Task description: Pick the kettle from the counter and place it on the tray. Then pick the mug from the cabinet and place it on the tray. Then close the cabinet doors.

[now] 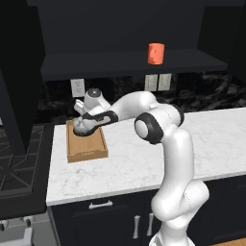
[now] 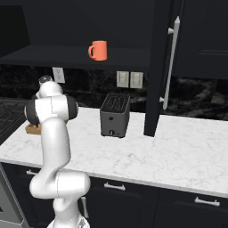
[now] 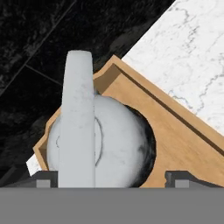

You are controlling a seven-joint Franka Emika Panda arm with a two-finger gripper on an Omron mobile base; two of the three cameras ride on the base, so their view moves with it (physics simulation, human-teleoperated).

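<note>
Your fingers (image 3: pixel 43 180) stand spread wide, one on each side of the squat grey metal kettle (image 3: pixel 105 144), whose pale handle rises between them. It sits inside the light-brown wooden tray (image 3: pixel 175 135), at its far end. Lift straight up so neither finger catches the handle. The orange-red mug (image 2: pixel 98 50) waits on the dark cabinet shelf (image 2: pixel 67 57) above.

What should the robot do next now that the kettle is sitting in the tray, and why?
Probably lift the tool straight up off the kettle. Its fingers stand wide on either side of the kettle's handle, and the kettle already rests inside the tray, so that step looks done. The mug waits on the cabinet shelf, so rising clear should free the arm to go there.
</note>
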